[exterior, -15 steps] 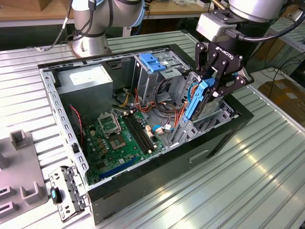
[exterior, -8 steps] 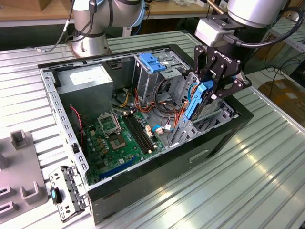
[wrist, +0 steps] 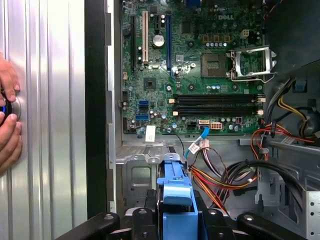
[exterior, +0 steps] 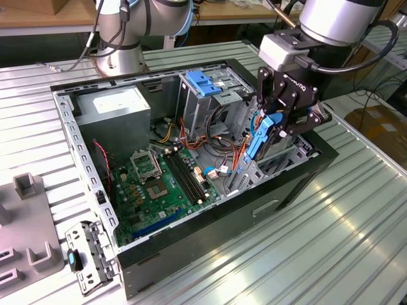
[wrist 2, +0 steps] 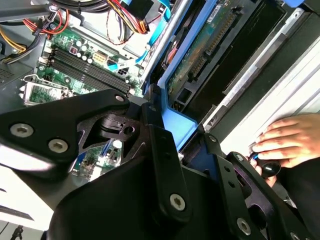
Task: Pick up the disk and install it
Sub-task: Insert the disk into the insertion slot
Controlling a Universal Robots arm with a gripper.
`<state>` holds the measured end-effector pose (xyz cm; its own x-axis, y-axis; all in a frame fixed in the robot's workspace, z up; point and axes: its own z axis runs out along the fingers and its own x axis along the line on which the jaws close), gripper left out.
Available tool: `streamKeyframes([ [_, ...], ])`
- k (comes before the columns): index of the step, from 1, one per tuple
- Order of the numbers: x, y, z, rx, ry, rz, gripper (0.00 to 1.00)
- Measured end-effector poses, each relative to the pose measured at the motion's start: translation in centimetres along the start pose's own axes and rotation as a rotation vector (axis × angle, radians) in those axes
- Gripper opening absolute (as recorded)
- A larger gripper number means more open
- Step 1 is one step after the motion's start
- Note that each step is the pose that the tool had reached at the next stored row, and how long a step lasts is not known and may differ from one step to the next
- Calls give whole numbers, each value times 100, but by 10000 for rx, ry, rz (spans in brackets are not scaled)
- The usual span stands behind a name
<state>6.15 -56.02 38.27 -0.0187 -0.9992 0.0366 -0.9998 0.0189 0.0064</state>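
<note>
My gripper (exterior: 272,130) is shut on the disk (exterior: 259,138), which stands on edge with its blue plastic rail facing out. It hangs over the drive bay at the exterior view's right end of the open computer case (exterior: 210,238), just above the metal frame. In the second wrist view the black fingers (wrist 2: 156,127) clamp the disk's blue rail (wrist 2: 176,122), and its green circuit underside (wrist 2: 200,52) shows beyond. In the first wrist view the disk's blue rail (wrist: 175,197) sits between the jaws of my gripper (wrist: 176,219).
Inside the case lie the motherboard (exterior: 159,184), a grey power-supply box (exterior: 117,108), a metal cage with a blue latch (exterior: 203,82) and loose cables (wrist: 225,175). A person's hand (wrist: 7,125) rests on the ribbed table beside the case. Grey fixtures (exterior: 28,222) stand at the exterior view's left.
</note>
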Motion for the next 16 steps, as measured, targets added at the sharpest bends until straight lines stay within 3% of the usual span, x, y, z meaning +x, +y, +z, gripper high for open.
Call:
streamKeyframes([
  [6, 7, -3, 75, -2, -1, 0, 37],
  [16, 7, -3, 81, -3, 1, 0, 37],
])
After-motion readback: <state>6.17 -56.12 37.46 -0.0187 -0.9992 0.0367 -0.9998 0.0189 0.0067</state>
